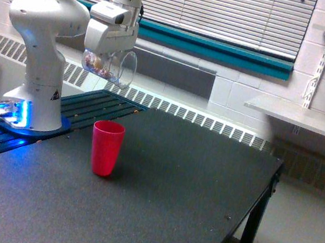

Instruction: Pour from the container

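Dark bench (pixel 170 186) under blinds | red cup (pixel 105 147) upright near left edge | fingers (pixel 106 55) clamped on clear container (pixel 109 65), tipped sideways above cup, mouth rightward

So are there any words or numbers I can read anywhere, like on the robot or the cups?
No text can be read.
Robot base: a small dark triangle sign, too small to read.
Red cup: no words.
Clear container in the gripper: no label visible.
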`<state>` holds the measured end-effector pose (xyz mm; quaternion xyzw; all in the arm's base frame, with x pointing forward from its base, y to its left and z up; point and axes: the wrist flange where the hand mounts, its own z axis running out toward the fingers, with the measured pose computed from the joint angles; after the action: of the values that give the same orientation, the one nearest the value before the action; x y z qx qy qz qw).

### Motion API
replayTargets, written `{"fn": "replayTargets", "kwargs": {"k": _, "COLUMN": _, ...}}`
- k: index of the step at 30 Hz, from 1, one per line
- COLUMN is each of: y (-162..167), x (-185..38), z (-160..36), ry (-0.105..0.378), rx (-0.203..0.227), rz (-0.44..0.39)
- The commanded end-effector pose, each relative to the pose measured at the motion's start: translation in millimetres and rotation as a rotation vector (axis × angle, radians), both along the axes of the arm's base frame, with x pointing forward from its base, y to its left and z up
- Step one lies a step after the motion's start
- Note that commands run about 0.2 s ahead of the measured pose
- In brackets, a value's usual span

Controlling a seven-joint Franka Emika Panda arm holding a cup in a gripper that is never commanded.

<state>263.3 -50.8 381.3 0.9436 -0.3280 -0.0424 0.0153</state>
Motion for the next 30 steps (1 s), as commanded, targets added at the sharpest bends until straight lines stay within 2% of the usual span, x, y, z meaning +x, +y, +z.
{"fn": "replayTargets", "kwargs": {"k": 1, "y": -5.7, "x": -1.0, "z": -7.5, "ry": 0.021, "rx": -0.002, "rz": 0.019}}
{"fn": "replayTargets", "kwargs": {"k": 9, "y": -11.6, "x": 0.6, "z": -8.7, "ry": 0.032, "rx": -0.013, "rz": 0.018}}
{"fn": "replayTargets", "kwargs": {"k": 22, "y": -11.4, "x": -1.5, "z": -10.9, "ry": 0.058, "rx": 0.001, "rz": 0.028}}
{"fn": "replayTargets", "kwargs": {"k": 30, "y": -14.6, "x": -3.4, "z": -11.5, "ry": 0.075, "rx": -0.006, "rz": 0.037}}
